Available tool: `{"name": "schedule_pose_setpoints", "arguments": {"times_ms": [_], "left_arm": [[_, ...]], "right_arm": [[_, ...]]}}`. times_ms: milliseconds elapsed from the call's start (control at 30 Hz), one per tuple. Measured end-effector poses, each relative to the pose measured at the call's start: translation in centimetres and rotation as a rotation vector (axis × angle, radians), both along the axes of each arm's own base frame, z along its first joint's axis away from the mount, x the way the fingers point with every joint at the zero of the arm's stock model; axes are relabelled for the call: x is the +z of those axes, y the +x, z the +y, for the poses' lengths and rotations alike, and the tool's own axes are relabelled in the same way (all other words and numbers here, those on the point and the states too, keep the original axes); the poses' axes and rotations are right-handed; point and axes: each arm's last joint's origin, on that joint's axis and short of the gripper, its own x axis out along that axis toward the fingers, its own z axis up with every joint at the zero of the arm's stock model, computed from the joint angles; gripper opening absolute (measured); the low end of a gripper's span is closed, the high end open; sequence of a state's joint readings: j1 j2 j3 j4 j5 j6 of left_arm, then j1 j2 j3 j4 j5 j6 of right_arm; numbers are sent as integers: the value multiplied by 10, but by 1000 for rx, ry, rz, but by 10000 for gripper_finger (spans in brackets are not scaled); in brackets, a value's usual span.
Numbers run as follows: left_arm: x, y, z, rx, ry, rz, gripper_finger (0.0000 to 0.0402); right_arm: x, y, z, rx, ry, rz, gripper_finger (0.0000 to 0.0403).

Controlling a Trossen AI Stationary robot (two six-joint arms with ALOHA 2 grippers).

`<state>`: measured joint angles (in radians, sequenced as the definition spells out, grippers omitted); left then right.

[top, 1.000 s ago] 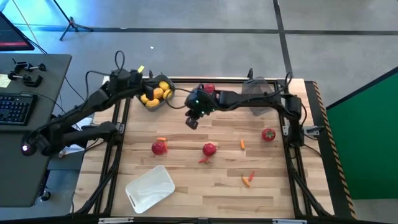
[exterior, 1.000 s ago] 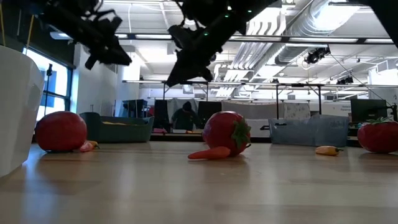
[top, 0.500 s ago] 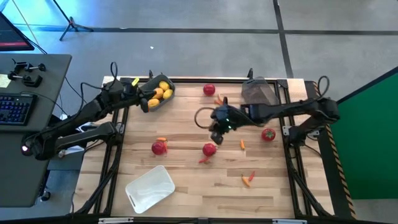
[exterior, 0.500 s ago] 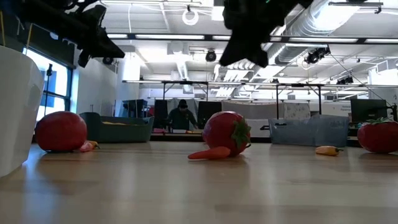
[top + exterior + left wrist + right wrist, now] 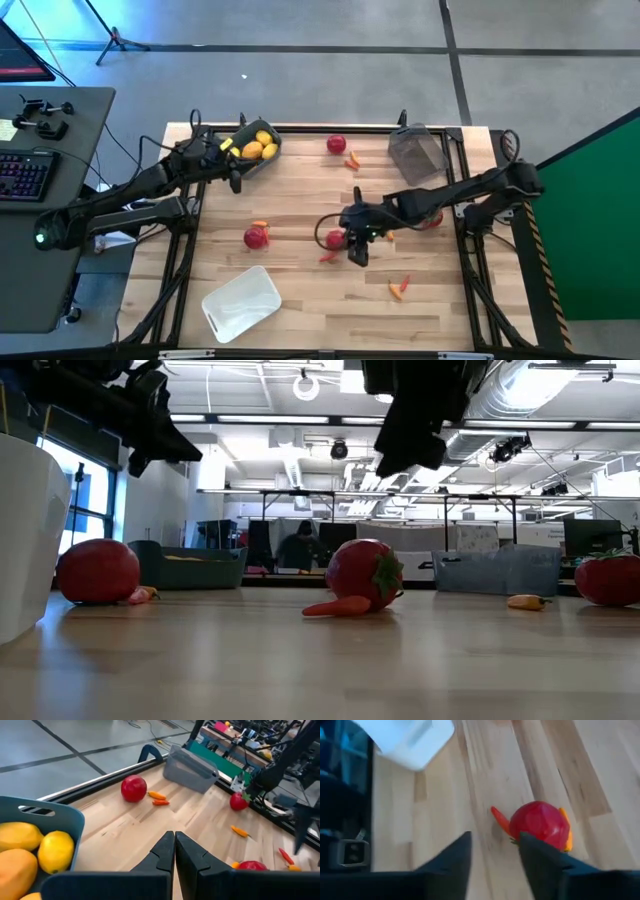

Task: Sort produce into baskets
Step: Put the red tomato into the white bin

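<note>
Blue-grey basket (image 5: pixel 247 152) at the table's far-left edge keeps its lemons (image 5: pixel 257 147), my left gripper (image 5: pixel 234 178) beside it now pressed together & empty, while my right gripper (image 5: pixel 357 247) swung from farther back to mid-table, fingers spread, w/ free wood around the red fruit (image 5: pixel 335 239).

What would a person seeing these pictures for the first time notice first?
The right gripper, open, hangs over a red fruit at mid-table with an orange pepper beside it. At the far left edge, the shut left gripper sits by the blue basket of lemons.
</note>
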<state>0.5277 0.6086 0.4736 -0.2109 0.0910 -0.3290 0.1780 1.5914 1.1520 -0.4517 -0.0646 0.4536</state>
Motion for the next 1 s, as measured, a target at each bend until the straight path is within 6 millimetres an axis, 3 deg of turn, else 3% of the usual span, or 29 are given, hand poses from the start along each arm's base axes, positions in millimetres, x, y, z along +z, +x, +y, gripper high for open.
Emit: {"name": "schedule_pose_setpoints", "arguments": {"times_ms": [167,300,533,733,1000], "left_arm": [[0,1,-1,-5,-12,-3,1],[-1,1,-2,-2,-32,-7,1],[-1,1,-2,0,-35,-4,0],[-2,0,-2,1,-42,9,0],[-4,0,-2,2,-49,21,0]], "right_arm": [[-12,14,2,151,-142,31,272],[-23,26,3,309,-293,82,307],[-42,45,3,520,-490,152,312],[-60,49,-2,600,-472,207,312],[-75,50,-11,553,-421,280,302]]}}
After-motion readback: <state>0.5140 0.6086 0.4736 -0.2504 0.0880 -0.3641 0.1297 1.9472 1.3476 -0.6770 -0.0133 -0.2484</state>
